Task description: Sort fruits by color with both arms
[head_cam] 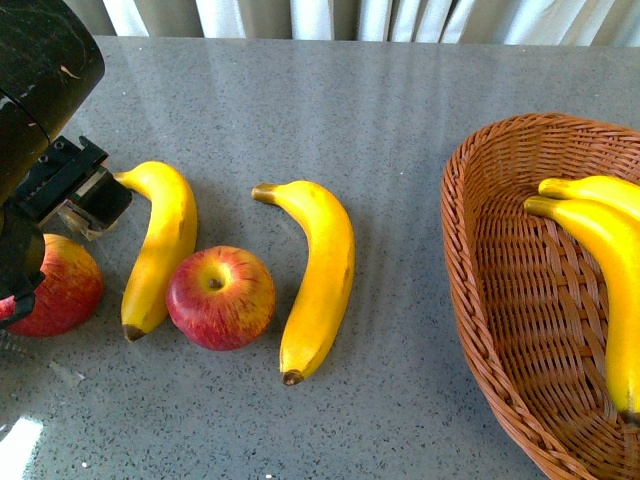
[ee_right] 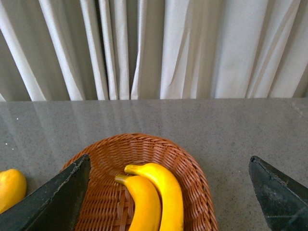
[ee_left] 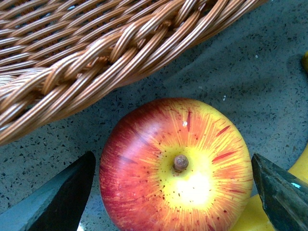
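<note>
A red apple (ee_left: 175,168) with a yellow blush at its stem stands between the fingers of my open left gripper (ee_left: 173,195); the jaws flank it with a gap on each side. In the front view this apple (head_cam: 62,288) sits at the far left, partly hidden by my black left arm (head_cam: 40,150). To its right lie a banana (head_cam: 160,245), a second apple (head_cam: 220,297) and another banana (head_cam: 318,275). My open right gripper (ee_right: 168,202) hangs empty above the wicker basket (ee_right: 139,139), which holds two bananas (ee_right: 154,197). The right arm is outside the front view.
The right-hand basket (head_cam: 470,290) holds two bananas (head_cam: 600,240). A second wicker basket (ee_left: 106,53) lies close beyond the left gripper's apple. A banana's edge (ee_left: 301,168) lies close to that apple's side. White curtains (ee_right: 154,48) hang behind the grey table.
</note>
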Robot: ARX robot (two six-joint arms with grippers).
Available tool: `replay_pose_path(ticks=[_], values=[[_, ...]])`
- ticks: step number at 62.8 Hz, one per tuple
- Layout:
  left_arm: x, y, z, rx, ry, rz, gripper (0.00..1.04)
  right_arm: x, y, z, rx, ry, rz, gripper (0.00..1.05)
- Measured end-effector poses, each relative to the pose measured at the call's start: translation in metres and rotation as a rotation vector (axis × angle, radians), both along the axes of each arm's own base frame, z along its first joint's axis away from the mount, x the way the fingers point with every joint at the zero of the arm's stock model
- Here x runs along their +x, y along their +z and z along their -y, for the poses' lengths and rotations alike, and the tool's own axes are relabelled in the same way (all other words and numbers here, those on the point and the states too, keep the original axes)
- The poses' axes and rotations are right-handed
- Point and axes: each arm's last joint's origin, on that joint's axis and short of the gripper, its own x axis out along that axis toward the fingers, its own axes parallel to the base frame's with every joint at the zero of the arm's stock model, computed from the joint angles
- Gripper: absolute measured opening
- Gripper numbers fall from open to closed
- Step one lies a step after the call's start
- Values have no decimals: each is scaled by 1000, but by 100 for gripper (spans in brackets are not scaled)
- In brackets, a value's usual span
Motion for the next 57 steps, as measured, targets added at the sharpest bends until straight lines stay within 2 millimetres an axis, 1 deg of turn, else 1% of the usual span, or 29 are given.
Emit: replay_pose_path(ticks=[9,29,30,33,36,40,50,57], values=[[1,-3,0,-1,4,-11,96,0,0,0,0,0,0,96],[2,-4,1,-5,7,-9,95,0,0,0,0,0,0,96],[2,-4,1,-4,6,-10,95,0,0,0,0,0,0,96],[2,-4,1,-4,7,-12,88,0,0,0,0,0,0,96],[2,-5,1,-1,6,-13,80,0,0,0,0,0,0,96],[2,-5,1,-1,7,-14,74,0,0,0,0,0,0,96],[0,-4,5,4,-7,-22,72,0,0,0,0,0,0,96],[-5,1,14,-9,-39,-25,72,0,0,0,0,0,0,96]])
